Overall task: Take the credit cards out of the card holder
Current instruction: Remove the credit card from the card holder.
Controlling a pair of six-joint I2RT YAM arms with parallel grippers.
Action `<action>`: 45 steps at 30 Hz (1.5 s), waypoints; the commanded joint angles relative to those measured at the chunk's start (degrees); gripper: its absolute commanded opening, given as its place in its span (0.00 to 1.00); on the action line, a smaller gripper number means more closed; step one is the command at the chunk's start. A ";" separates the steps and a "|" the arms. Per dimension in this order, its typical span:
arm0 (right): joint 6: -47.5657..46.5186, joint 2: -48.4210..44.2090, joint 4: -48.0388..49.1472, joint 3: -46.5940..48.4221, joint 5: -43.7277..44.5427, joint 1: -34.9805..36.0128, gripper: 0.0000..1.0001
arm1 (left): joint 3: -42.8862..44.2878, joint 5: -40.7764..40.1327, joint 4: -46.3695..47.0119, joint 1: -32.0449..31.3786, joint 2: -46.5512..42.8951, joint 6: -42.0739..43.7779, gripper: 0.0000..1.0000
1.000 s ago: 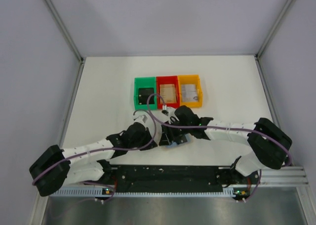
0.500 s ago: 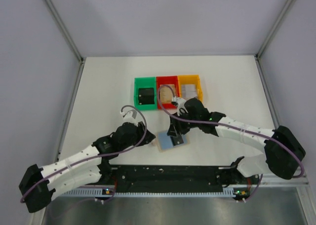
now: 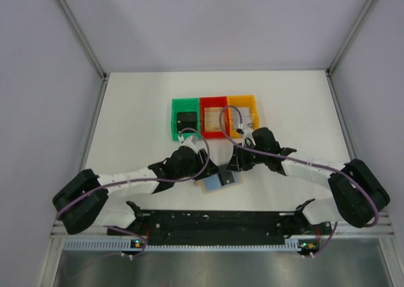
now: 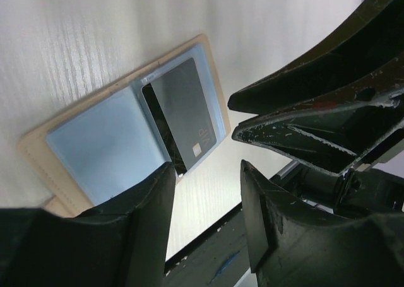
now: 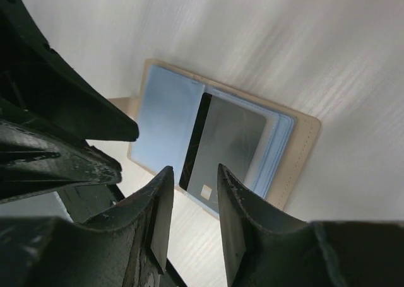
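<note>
The white counter carries everything. Both arms lean in over the card holder, which lies open and flat with its blue panels up. The left end effector hangs above it, moderately wide and empty. The right end effector hangs above it too, gap narrow, gripping nothing. Their dark fingers crowd the holder's edges. Beyond the card holder, a green bin, red bin and orange bin stand in a row. A grey card lies on one blue panel, its dark stripe along the fold.

A robotics lab test cell is indicated: a white tabletop is enclosed by plain pale-grey wall panels held in aluminium frame struts, and a slotted aluminium mounting rail is fixed at its near edge.
</note>
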 commanded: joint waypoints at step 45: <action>7.21 11.76 15.24 -7.13 -8.72 -6.11 0.30 | -3.57 0.38 30.23 -0.61 22.84 -12.36 0.02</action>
